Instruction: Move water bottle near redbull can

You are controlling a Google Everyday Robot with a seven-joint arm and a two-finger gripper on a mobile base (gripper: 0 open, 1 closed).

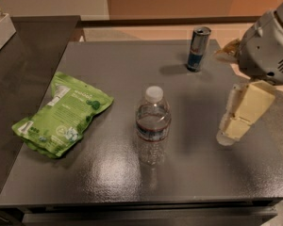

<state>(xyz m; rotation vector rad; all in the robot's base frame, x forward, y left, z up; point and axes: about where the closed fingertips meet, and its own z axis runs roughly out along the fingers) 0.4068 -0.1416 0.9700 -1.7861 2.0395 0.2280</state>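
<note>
Grey table point(108, 74): water bottle point(152, 126) centre, end effector point(228, 134) well right.

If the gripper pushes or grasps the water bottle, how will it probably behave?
The water bottle stands upright, tall and narrow, so a high push would probably tip it. Its crinkled plastic looks thin and may dent when squeezed. The gripper hangs to its right, over the table.
</note>
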